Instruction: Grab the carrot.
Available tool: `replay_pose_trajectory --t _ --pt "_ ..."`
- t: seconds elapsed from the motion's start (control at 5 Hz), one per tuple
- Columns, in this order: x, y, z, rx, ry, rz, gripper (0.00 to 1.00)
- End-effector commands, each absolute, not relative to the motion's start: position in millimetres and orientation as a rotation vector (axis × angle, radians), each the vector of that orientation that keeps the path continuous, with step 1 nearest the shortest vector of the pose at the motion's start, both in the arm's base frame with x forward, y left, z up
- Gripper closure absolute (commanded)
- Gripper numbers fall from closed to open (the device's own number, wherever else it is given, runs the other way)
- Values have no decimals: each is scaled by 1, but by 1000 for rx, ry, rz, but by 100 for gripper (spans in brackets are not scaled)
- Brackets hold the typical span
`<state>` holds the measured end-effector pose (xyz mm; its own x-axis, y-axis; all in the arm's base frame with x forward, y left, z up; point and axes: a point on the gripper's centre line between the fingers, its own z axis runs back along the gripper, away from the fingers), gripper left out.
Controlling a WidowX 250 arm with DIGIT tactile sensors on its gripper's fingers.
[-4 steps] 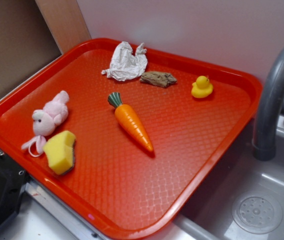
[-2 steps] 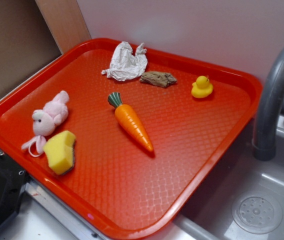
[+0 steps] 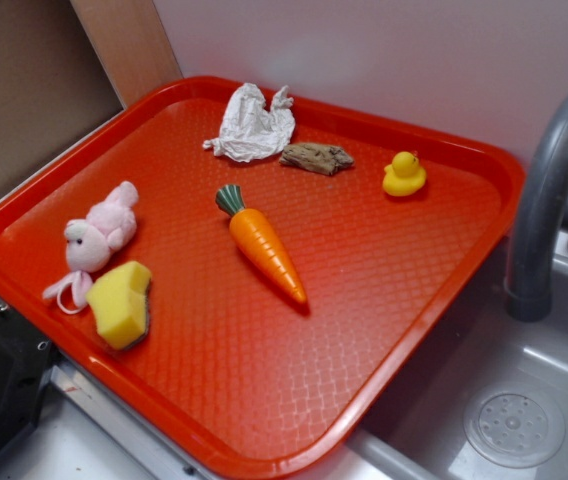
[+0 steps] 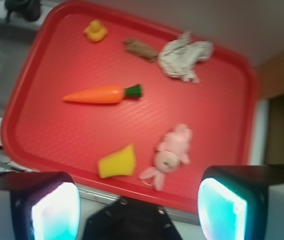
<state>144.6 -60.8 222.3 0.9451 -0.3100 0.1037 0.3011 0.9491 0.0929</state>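
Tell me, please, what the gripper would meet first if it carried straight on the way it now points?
Most likely the pink plush bunny or the yellow sponge, which lie just ahead of the open gripper on the near side of the red tray. Depth is unclear. The carrot lies farther on.

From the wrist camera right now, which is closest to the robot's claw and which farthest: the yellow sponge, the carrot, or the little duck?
1. Yellow sponge, just ahead of the gripper, near the tray's close edge.
2. Carrot, mid-tray.
3. Duck, far corner by the sink.
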Motion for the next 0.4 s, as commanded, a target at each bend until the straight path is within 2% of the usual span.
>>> replay_pose_trajectory --t 0.0,0.2 --pt "191 -116 208 80 -105 153 0" --pt "209 -121 192 75 -64 403 0"
